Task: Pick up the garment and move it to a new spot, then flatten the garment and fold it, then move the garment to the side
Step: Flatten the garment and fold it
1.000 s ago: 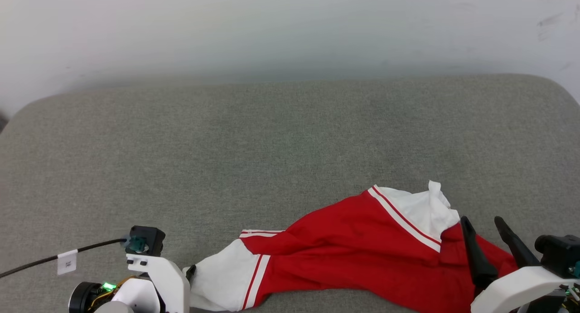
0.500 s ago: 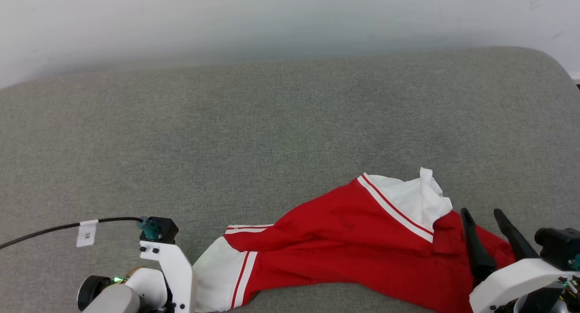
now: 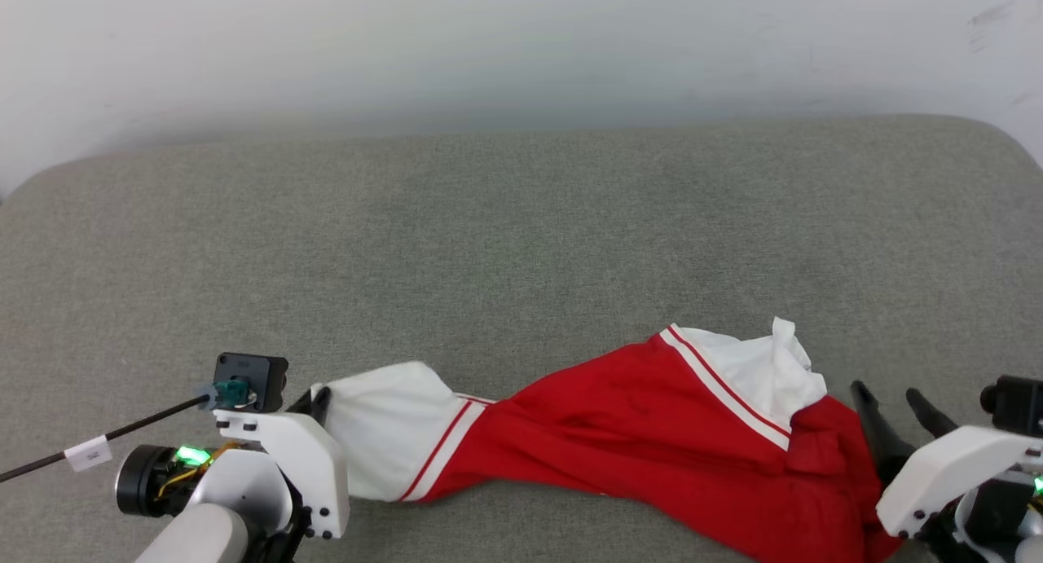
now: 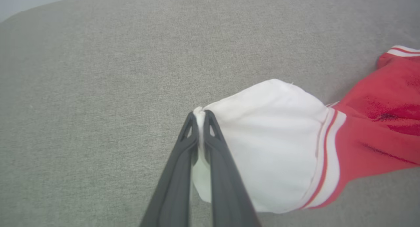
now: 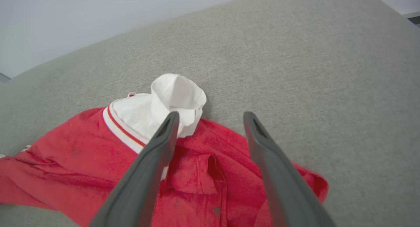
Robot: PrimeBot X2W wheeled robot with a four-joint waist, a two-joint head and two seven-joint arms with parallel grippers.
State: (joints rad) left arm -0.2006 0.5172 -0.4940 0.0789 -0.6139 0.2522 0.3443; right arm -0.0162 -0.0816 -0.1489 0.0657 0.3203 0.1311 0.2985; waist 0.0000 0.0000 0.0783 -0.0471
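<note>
The garment (image 3: 652, 433), red with white sleeves and striped trim, lies crumpled along the near part of a grey cushion. My left gripper (image 3: 318, 398) is at its left end, shut on the edge of the white sleeve (image 4: 272, 138). The left wrist view shows the two fingers (image 4: 183, 154) pinched together on that edge. My right gripper (image 3: 886, 392) stands open over the garment's right end. In the right wrist view its fingers (image 5: 154, 154) straddle rumpled red fabric (image 5: 197, 174), just short of the bunched white sleeve (image 5: 174, 92). Nothing is between them.
The grey upholstered cushion (image 3: 521, 237) stretches wide and bare beyond the garment, with rounded far corners. A pale wall (image 3: 521, 41) rises behind it. A black cable with a white tag (image 3: 88, 454) trails off left from my left wrist.
My left gripper has closed on the white sleeve and drawn it up and away from the near edge. The right gripper has stayed open at the garment's right end. The camera has shifted.
</note>
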